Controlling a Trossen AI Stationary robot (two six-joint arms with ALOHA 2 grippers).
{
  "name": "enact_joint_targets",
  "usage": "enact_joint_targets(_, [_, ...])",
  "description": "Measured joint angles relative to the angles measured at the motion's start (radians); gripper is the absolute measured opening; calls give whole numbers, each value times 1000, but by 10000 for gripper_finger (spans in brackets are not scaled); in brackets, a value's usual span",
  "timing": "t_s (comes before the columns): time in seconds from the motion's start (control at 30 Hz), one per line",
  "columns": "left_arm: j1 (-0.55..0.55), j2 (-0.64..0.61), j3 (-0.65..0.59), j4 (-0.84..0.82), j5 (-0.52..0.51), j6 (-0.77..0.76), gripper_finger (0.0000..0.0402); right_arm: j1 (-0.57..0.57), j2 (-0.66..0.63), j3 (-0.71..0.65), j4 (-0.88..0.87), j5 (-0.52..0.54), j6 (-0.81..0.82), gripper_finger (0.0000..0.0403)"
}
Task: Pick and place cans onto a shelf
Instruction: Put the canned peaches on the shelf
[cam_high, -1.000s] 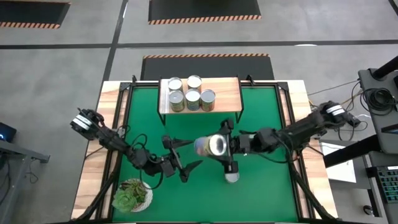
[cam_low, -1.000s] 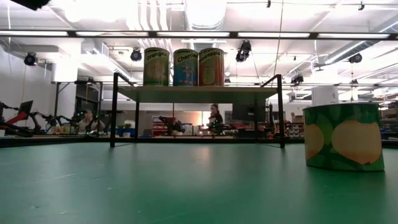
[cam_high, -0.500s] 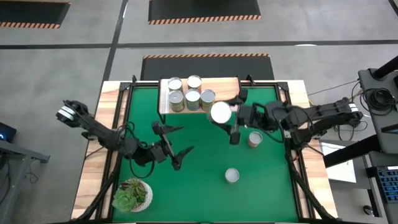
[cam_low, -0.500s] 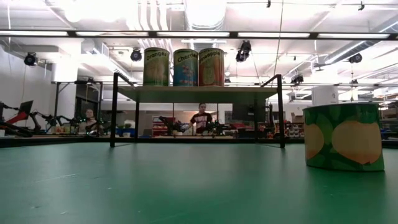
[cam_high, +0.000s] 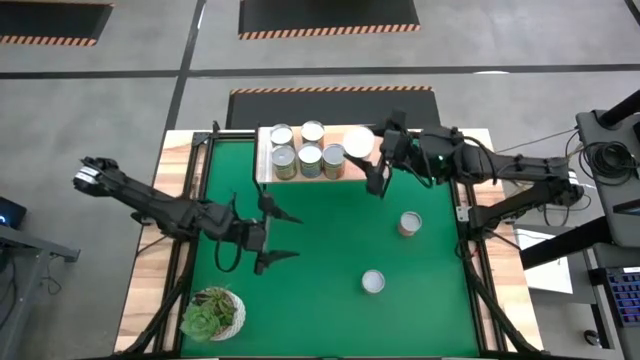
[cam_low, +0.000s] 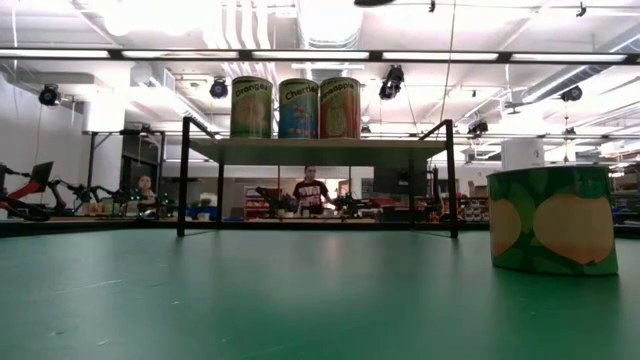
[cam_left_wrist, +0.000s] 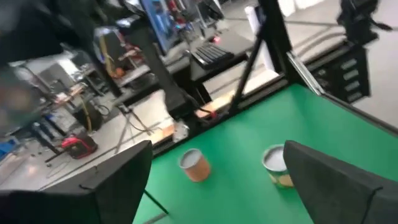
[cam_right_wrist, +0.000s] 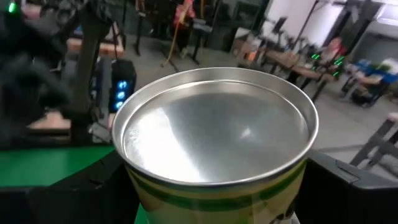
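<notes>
The right claw (cam_high: 368, 152), clamped on a silver metal can (cam_high: 357, 142), hangs over the light-wood shelf (cam_high: 371, 166) beside five shelved cans (cam_high: 309, 153); a crowded release could topple neighbours. The left claw (cam_high: 272, 232) waits spread above the green counter (cam_high: 330, 260).

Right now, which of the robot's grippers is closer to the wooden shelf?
The right gripper: it holds a can over the shelf's bare end. The left gripper, open, hangs above the green mat, well short of the shelf.
</notes>
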Motion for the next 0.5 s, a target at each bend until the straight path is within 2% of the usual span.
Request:
enact_joint_targets(0.13, [4,-86,-37,-12,0,2,312,-94,0,-16,-32,-139,29,302])
enact_joint_targets(0.23, [11,-147,-70,-4,0,-3,284,-170,-2,-33,-30,-205,53,302])
enact_joint_targets(0.4, [12,-229,-145,88,0,-4,240,-290,-4,-82,-29,-326,80,302])
enact_joint_targets(0.5, [12,-278,-195,177,-24,11,222,-339,-4,-124,-1,-360,88,302])
